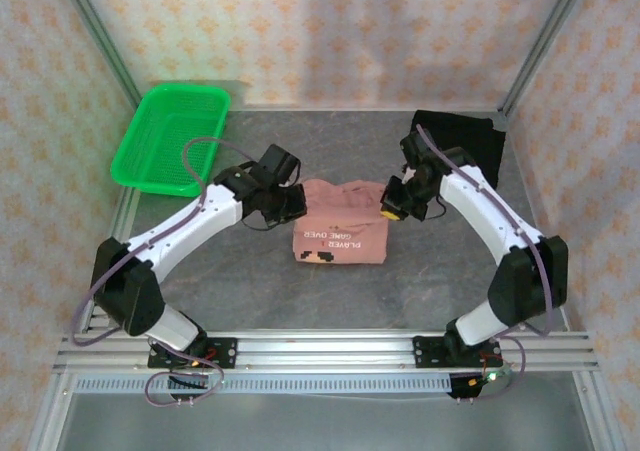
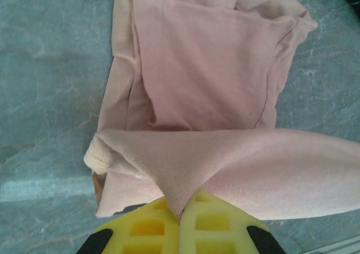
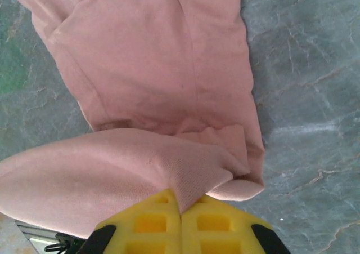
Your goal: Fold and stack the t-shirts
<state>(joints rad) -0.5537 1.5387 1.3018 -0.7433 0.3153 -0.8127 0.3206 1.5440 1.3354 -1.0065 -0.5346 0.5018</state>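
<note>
Top external view showed the salmon-pink t-shirt (image 1: pixel 340 233) lying at the centre of the frame on the grey table (image 1: pixel 250 281). It was partly folded, with its printed graphic facing up near the lower edge of the cloth. The black t-shirt (image 1: pixel 465 141) lay in the upper right, well apart from the pink one, and a green basket (image 1: pixel 130 136) sat in the upper left.

The left gripper (image 1: pixel 292 203) was at the pink shirt's upper left corner and the right gripper (image 1: pixel 392 203) at its upper right corner. In the left wrist view the yellow fingers (image 2: pixel 149 228) at bottom centre were clenched on a pinch of pink fabric, which rose off the table in a fold running to the right edge. The right wrist view showed that claw likewise clamped on a corner, its fold running to the left edge.

The cloth looked light, thin and limp, likely to sag and crease between two holds. I judged corners or hemmed edges the best places to grip, both kept level so the fold carries over evenly.
</note>
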